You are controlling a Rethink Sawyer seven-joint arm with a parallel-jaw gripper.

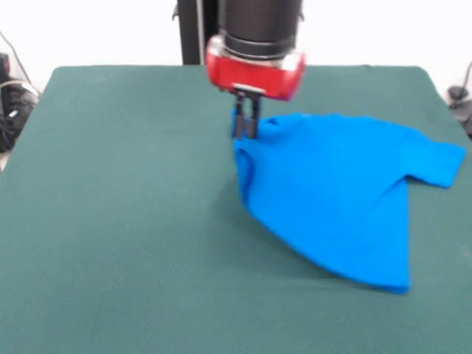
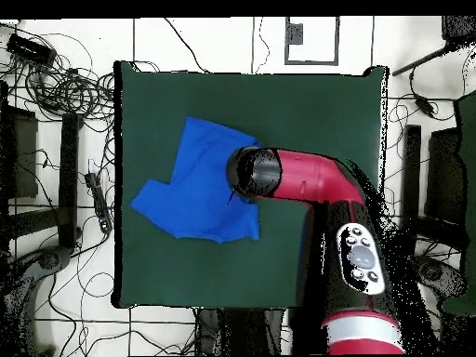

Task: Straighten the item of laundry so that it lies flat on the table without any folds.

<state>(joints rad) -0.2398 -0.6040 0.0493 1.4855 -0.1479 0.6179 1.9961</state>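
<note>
Red-and-black arm's end effector pinches left edge of bright blue short-sleeved T-shirt, lifting it; shirt rumpled, folded, right of centre on dark green felt tabletop.

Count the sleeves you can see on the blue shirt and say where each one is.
1. In the front view, one sleeve sticks out at the right end of the shirt, flat on the table. The other is probably folded under or bunched near the gripper.
</note>
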